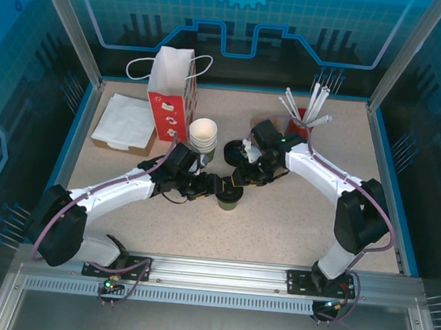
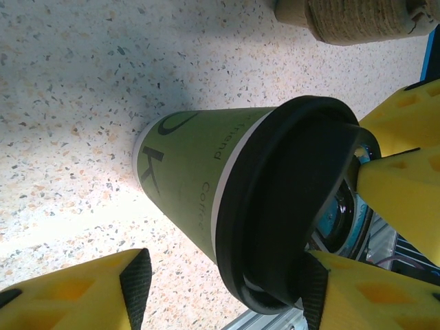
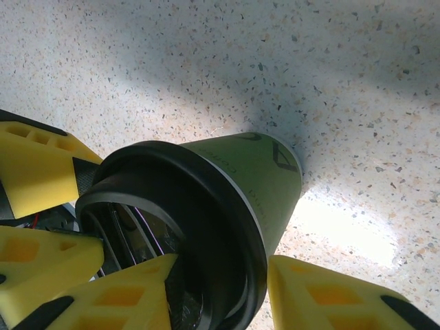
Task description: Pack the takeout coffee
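Green paper cup with round black plastic lid stands centrally on the speckled table. Up close we see the left gripper with jaws apart astride it and the right gripper with jaws parted at the lid; overhead, 2 arms bend inward.

The takeout coffee is a cup of smooth, matt green paper under a black plastic lid with a dull sheen. The table looks like speckled stone (matt, finely grained). The left gripper has fingers of matt yellow plastic with black pads. Near the table's far left corner stand a white paper bag and folded paper napkins. A pale metal rail runs along its near edge.
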Tool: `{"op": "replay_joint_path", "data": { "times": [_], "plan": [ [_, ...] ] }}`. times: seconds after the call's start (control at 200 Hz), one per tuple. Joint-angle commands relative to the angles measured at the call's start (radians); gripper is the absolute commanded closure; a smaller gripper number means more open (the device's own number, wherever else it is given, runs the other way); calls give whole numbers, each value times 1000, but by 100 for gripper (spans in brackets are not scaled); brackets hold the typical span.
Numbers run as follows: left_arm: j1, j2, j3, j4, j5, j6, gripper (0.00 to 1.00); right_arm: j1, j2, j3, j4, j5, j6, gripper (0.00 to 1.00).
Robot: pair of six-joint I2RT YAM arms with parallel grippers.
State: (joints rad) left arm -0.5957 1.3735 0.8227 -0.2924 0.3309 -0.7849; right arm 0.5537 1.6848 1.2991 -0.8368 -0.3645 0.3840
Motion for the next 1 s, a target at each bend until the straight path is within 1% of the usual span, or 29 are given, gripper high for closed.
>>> {"op": "replay_joint_path", "data": {
  "times": [0.0, 0.135, 0.28, 0.46, 0.6, 0.69, 0.845, 0.926, 0.996],
  "plan": [
    [-3, 21, -18, -114, -54, 3, 37, -4, 7, -50, -65, 58, -5, 60],
    [-4, -7, 17, -115, -59, -2, 34, -4, -23, -19, -18, 10, 7, 56],
    [-1, -32, 62, -123, -68, -2, 27, -3, -48, 14, -25, 25, 13, 51],
    [10, -61, 104, -134, -68, 3, 21, -8, -108, -14, -6, 18, 24, 37],
    [36, -100, 120, -164, -89, 28, 19, -11, -152, -55, 11, 12, 38, 28],
    [58, -118, 115, -162, -75, 31, 18, -10, -161, -72, 6, 0, 41, 27],
    [76, -133, 112, -169, -62, 35, 19, -8, -178, -104, -4, -10, 51, 28],
    [86, -149, 104, -156, -66, 32, 18, -8, -190, -127, 5, -22, 57, 26],
    [96, -164, 93, -139, -65, 22, 17, -8, -193, -144, 25, -64, 64, 23]
  ]
}}
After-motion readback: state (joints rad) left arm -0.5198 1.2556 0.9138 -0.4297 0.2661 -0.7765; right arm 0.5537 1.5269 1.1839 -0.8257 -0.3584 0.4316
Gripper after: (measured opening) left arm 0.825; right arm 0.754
